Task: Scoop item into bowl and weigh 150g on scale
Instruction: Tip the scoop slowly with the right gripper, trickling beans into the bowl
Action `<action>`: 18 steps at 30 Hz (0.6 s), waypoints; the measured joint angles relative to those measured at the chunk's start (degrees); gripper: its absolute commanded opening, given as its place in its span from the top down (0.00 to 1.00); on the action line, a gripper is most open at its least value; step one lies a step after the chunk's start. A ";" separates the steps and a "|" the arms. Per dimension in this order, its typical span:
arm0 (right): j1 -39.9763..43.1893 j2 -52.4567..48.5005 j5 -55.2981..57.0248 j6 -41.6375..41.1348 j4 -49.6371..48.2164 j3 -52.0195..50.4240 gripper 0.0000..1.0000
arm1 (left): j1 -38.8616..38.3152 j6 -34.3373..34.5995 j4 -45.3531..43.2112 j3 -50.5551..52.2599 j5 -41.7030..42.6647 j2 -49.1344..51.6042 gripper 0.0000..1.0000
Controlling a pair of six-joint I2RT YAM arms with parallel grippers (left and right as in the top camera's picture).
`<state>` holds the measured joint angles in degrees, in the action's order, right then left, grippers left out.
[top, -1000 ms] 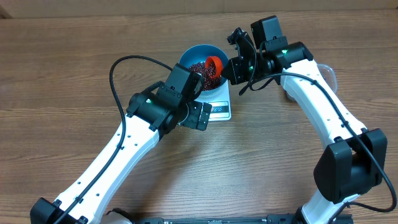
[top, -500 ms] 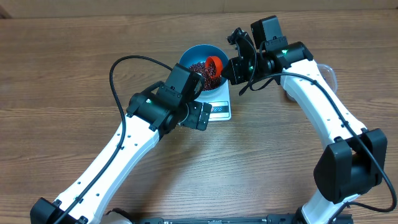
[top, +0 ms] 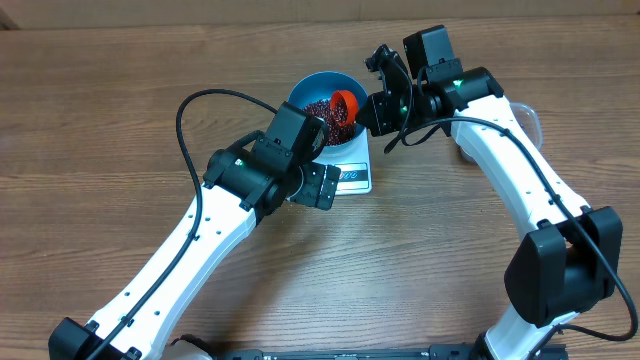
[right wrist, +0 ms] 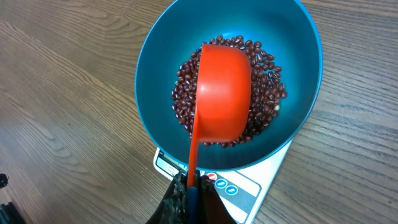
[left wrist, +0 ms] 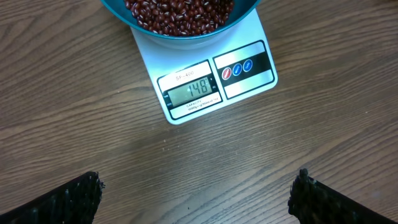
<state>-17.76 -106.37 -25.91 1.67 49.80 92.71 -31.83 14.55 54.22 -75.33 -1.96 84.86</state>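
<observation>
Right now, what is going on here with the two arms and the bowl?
The right gripper is shut on the handle of a red scoop, holding it tipped over the blue bowl, which has dark red beans in it. The bowl stands on the white scale, whose display appears to read 148. The left gripper hangs wide open above the table in front of the scale, holding nothing.

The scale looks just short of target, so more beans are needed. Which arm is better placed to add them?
Right. The right gripper is shut on the red scoop, tipped over the beans in the bowl. The left gripper hangs open and empty in front of the scale.
</observation>
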 measured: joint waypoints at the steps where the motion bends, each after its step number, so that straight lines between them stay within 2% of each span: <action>1: 0.00 0.00 0.00 0.02 0.00 0.00 0.96 | 0.00 0.00 0.02 0.00 0.00 0.00 0.01; 10: -0.02 0.00 -1.22 3.02 1.51 0.00 0.96 | 0.00 0.00 0.02 0.00 0.00 0.00 0.01; 18: 0.04 0.00 -0.22 0.46 0.70 0.00 0.96 | 0.00 0.00 0.02 0.00 0.00 0.00 0.00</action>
<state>-17.72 -106.37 -26.13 2.13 50.50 92.71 -31.83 14.55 54.24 -75.33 -1.96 84.86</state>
